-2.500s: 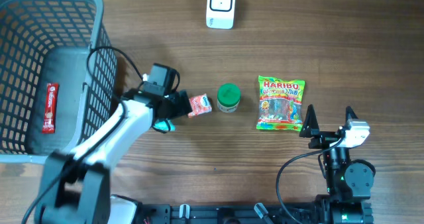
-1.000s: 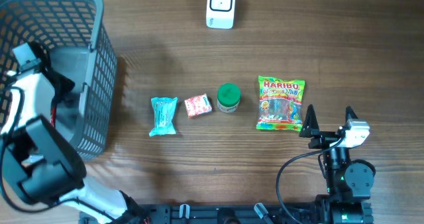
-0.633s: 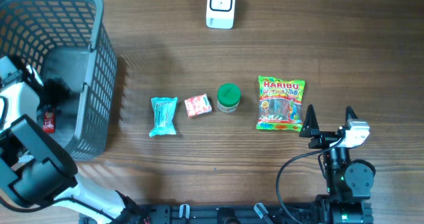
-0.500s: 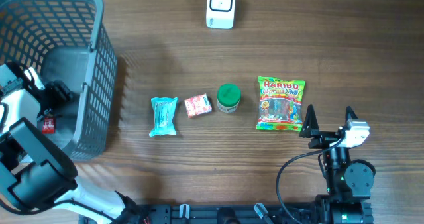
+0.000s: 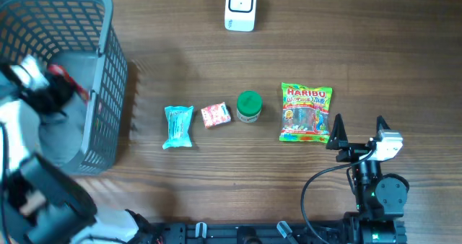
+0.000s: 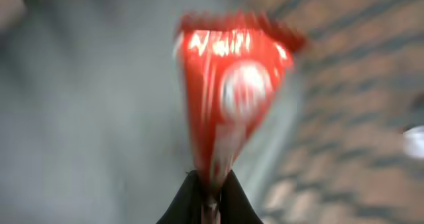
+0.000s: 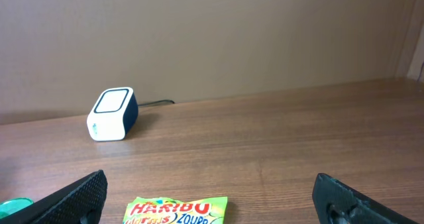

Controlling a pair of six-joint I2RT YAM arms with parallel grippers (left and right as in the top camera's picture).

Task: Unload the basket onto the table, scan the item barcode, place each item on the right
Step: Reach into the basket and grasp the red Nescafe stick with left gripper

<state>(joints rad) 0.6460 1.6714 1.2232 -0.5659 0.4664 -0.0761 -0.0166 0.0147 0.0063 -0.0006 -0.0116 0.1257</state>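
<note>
Left end effector (image 6: pixel 211 196) is clenched on one end of the red packet (image 6: pixel 228 98). In the wrist view the packet stands straight out from the fingertips, long axis in line with the fingers. Overhead, we see it held above the basket (image 5: pixel 101 27) at the left edge, near the basket's right wall (frame is motion-blurred, so we cannot tell its exact tilt).

The key relation is that the scanner (image 5: pixel 240 6) sits at the far edge of the surface (image 5: pixel 216 179), well apart from the packet, to its right and farther back. We judge the carry has to go right and far, over the basket wall.

Right end effector (image 5: pixel 359 132) is spread wide and holds nothing. It is parked near right, just beside the Haribo bag (image 5: pixel 306 112). It looks no farther from the scanner than the left one, but the left has the item, so the left does the move.

We cannot tell which face carries the barcode, since the print is too blurred. We expect a wrist roll may be needed to present it to the scanner window.
</note>
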